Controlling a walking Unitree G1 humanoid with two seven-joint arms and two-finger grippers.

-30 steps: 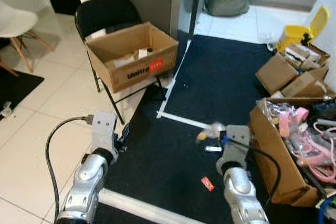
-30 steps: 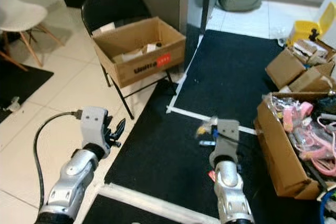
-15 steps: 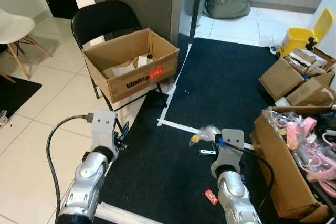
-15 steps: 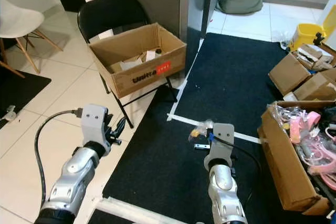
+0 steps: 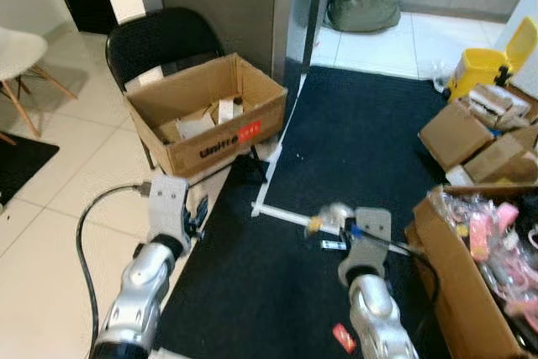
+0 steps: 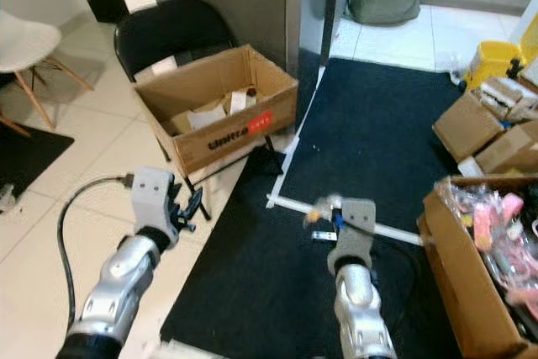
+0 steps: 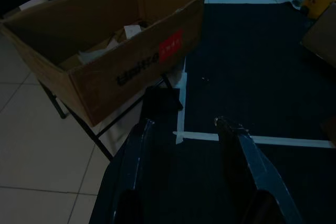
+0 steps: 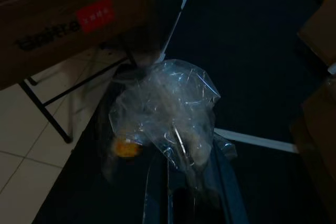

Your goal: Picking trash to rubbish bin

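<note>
While the cardboard box (image 5: 206,111) sits on the black chair (image 5: 160,39) ahead, the right gripper (image 8: 184,174) pinches a crumpled clear plastic bag (image 8: 165,111) above the dark mat (image 5: 361,140); the left gripper (image 7: 186,124) hangs spread, holding nothing.

the clear plastic bag (image 8: 168,114) pinched between the right gripper (image 8: 184,169)'s matt black fingers is thin, crinkled and glossy. the cardboard box (image 5: 206,111) is plain brown corrugated card, matt, with a shiny red sticker, and holds scraps of white paper. it sits on a folding chair (image 5: 160,39) with a black padded back and thin black metal legs. the floor mat (image 5: 353,149) is dark, matt and fibrous; the floor tiles (image 5: 59,174) are pale, smooth and faintly glossy. both arms are brushed silver metal.
</note>
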